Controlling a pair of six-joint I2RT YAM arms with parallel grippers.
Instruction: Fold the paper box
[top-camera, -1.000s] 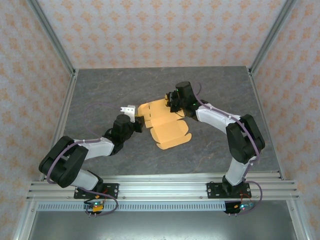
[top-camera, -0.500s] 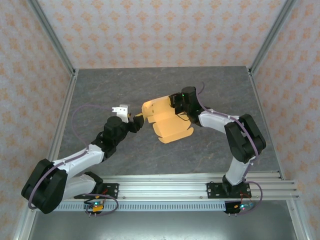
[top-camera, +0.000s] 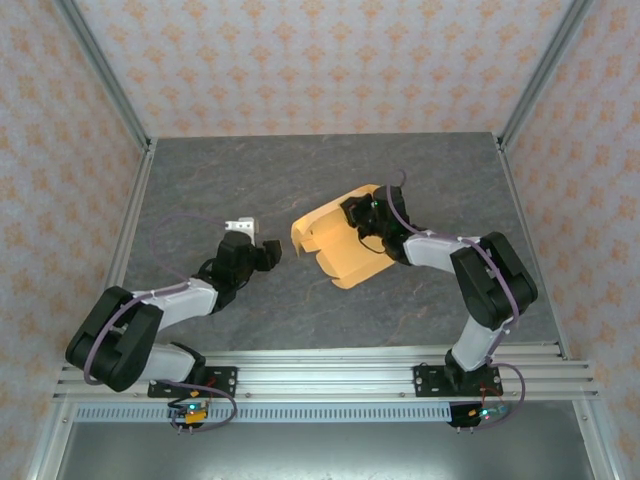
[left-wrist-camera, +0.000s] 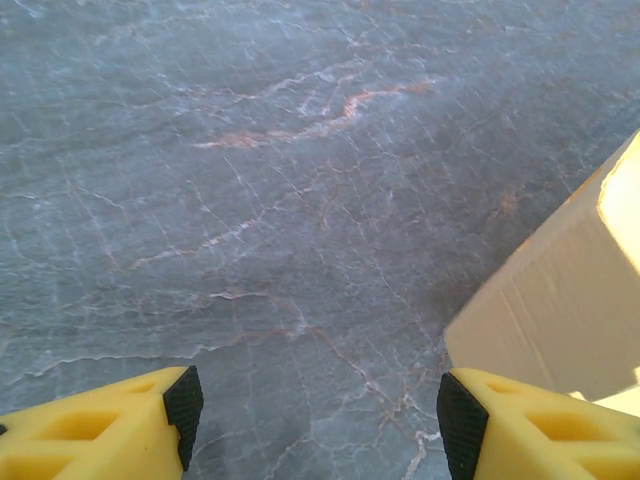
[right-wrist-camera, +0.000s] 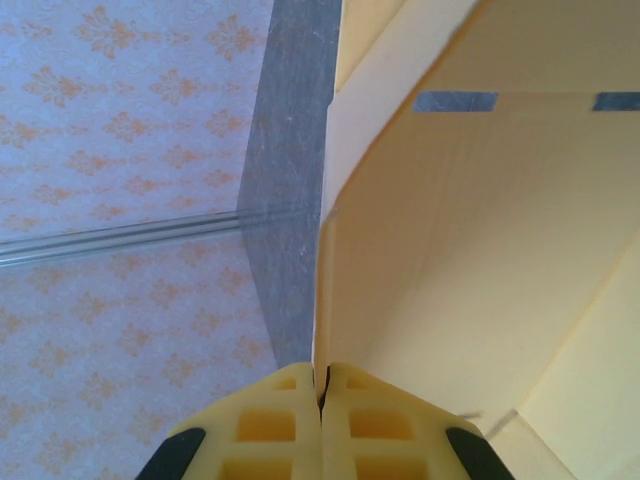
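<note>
Between right fingers, paper box

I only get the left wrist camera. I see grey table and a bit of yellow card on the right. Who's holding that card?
Observer: The right pincer is. It is shut on a thin edge of the box.
Child: Is the box lying flat?
Observer: No. From the top camera it is tipped up off the table and curled, with its flaps standing.
Child: Where does that pincer grab it?
Observer: Near the middle of its back edge, away from your open left pincer.
</note>
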